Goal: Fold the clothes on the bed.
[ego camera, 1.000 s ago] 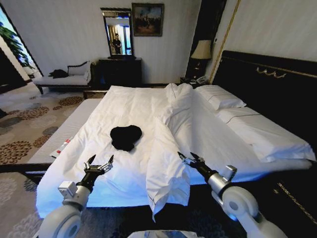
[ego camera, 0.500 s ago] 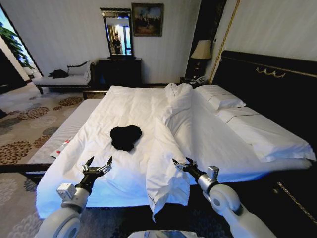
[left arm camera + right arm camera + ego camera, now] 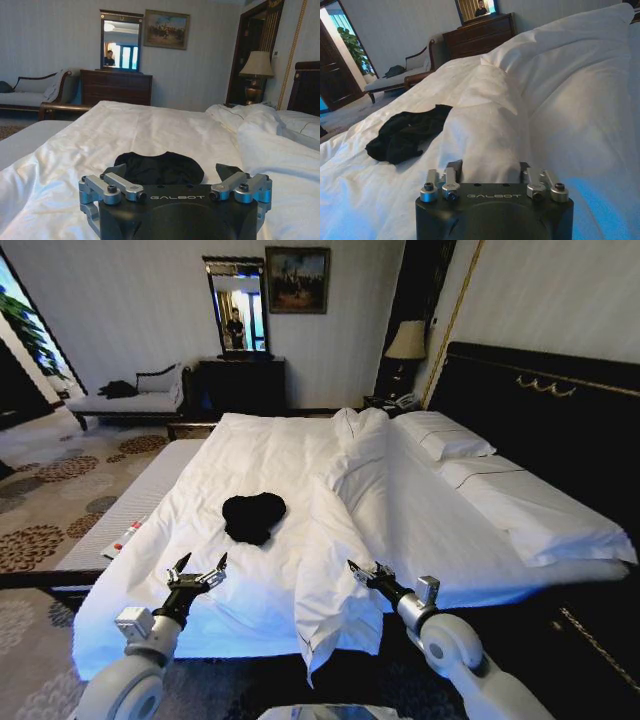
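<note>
on the white duvet (image 3: 270, 460) of the bed (image 3: 540, 400), toward the robot's left of the middle, the black t-shirt (image 3: 253, 515) lies bunched in a dark heap. in the head view the left arm reaches up from the lower left, its left gripper (image 3: 198, 570) held over the near edge of the duvet with its fingers spread wide and nothing between them; the t-shirt lies beyond it, apart from the fingertips. the right arm comes in from the lower right, bent at the wrist, and its right gripper (image 3: 362, 570) points toward a thick fold of the duvet that hangs over the bed's near side, jaws parted a little and empty, just beside that fold.

in the left wrist view the left gripper (image 3: 175, 175) is level and faces straight along the bed, jaws wide, with the black t-shirt (image 3: 160, 167) directly ahead between them but farther off on the duvet (image 3: 150, 125).

in the right wrist view the right gripper (image 3: 490, 169) faces the raised fold of duvet (image 3: 485, 125), its fingers open and close against the fabric; whether they touch it cannot be told. the t-shirt (image 3: 405, 132) lies off to one side, near the fold.
</note>
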Tool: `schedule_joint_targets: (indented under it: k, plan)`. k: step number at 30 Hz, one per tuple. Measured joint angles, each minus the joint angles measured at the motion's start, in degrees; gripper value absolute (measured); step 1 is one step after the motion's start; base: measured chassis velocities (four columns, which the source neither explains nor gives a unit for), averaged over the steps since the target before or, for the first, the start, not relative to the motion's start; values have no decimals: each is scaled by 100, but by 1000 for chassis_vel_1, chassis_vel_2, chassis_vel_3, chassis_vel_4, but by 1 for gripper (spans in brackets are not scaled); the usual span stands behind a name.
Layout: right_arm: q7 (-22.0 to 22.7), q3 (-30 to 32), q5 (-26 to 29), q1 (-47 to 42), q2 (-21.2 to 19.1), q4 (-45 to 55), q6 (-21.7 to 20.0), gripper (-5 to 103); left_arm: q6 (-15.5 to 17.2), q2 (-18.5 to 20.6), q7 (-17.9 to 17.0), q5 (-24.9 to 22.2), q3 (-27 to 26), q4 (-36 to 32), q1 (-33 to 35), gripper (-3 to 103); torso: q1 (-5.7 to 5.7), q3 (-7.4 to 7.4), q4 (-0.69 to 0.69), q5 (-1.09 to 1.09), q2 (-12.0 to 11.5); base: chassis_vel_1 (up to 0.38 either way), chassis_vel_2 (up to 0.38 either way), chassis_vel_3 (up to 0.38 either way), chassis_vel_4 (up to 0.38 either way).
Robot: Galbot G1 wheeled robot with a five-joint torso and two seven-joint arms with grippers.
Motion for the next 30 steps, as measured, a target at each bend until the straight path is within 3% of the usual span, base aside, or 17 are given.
schedule_joint_targets:
  k: [3, 5, 12, 26, 30]
  plan:
    - [12, 33, 11, -91, -4, 130, -38, 39, 0, -12, 0, 2, 0, -15, 5, 100, -1, 0, 0, 0, 1, 0, 0, 0, 0]
    - [16, 33, 10, -105, -3, 149, -48, 39, 0, -17, 0, 6, 3, -15, 5, 100, -1, 0, 0, 0, 0, 0, 0, 0, 0]
    - [68, 32, 15, -102, 79, 230, -112, 7, 0, -69, 0, 24, 51, -7, -26, 100, 0, 0, 0, 0, 0, 0, 0, 0, 0]
    - [144, 376, 106, -275, 211, 357, -148, 2, -10, -162, 6, 41, 72, -7, -35, 100, -1, 0, 1, 0, 0, 0, 0, 0, 0]
    - [165, 1263, -141, -516, 781, 425, -95, 2, -18, -208, 8, 30, 130, 53, -168, 100, -1, 0, 1, 0, 0, 0, 0, 0, 0]
